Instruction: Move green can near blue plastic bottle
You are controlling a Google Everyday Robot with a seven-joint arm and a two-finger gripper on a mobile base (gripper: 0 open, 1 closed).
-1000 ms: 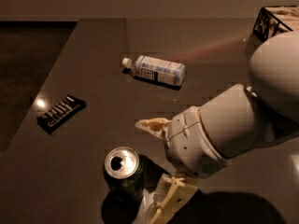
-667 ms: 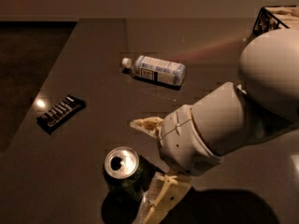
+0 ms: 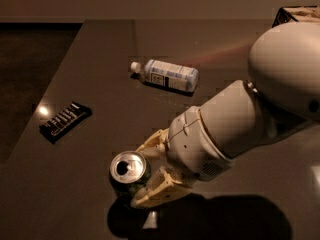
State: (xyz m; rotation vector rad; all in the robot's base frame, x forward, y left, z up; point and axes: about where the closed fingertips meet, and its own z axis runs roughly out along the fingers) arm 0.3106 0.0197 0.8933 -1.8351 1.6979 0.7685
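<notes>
Camera view: jaws around green can (image 3: 129,171) on dark tabletop (image 3: 102,69).

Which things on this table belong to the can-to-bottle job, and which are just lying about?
Part of the job:
- green can, upright, nearest the camera
- blue plastic bottle, on its side, farther back
- gripper, right at the can

Just lying about:
- black snack bar, flat at the left
- dark object at the top right, mostly hidden
</notes>
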